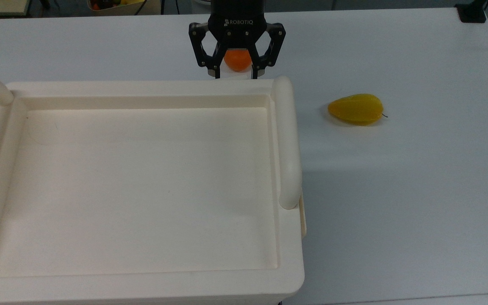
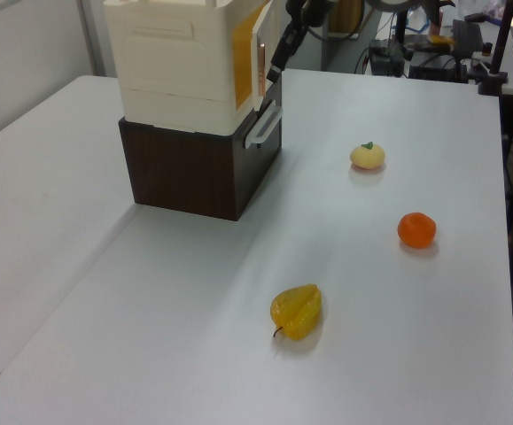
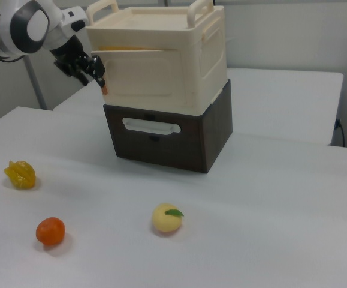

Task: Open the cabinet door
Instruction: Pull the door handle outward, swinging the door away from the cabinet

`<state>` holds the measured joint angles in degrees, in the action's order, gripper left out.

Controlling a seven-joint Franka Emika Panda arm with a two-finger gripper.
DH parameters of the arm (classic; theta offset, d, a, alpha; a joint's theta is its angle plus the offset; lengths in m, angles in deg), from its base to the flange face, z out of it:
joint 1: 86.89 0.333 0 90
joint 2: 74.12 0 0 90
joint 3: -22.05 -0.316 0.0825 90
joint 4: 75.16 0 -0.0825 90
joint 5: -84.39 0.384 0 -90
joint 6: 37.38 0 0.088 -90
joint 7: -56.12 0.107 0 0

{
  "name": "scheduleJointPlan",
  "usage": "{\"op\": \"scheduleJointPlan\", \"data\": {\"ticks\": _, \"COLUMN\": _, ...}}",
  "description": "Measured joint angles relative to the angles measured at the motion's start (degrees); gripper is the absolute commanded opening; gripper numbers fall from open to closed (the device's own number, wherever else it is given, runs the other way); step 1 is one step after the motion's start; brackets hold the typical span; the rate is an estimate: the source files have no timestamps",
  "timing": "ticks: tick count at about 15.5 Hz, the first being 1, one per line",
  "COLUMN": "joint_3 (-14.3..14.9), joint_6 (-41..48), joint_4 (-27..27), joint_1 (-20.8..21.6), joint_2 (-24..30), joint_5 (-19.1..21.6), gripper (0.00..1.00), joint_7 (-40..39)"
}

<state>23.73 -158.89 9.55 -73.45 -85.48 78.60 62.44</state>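
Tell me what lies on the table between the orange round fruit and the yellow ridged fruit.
Nothing: in the left view the white table is bare between the orange round fruit and the yellow ridged fruit. The right view shows the same.

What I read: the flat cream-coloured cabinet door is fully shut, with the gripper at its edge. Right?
No. The flat cream-coloured cabinet door is swung partly open, not shut; the left view shows the gap. The gripper is at its edge.
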Motion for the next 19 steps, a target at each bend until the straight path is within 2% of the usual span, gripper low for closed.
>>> {"op": "scheduleJointPlan", "data": {"ticks": 4, "joint_3": -0.01, "joint_6": 5.02, "joint_4": -0.12, "joint_1": -0.01, "joint_2": 2.22, "joint_5": 0.67, "gripper": 1.0, "joint_7": 0.0}}
{"op": "scheduleJointPlan", "data": {"ticks": 10, "joint_3": -0.02, "joint_6": 4.86, "joint_4": -2.89, "joint_1": -0.01, "joint_2": 4.58, "joint_5": 0.9, "gripper": 1.0, "joint_7": 0.01}}
{"op": "scheduleJointPlan", "data": {"ticks": 19, "joint_3": -0.25, "joint_6": -13.79, "joint_4": -3.09, "joint_1": 0.02, "joint_2": 2.2, "joint_5": 1.07, "gripper": 1.0, "joint_7": 0.03}}
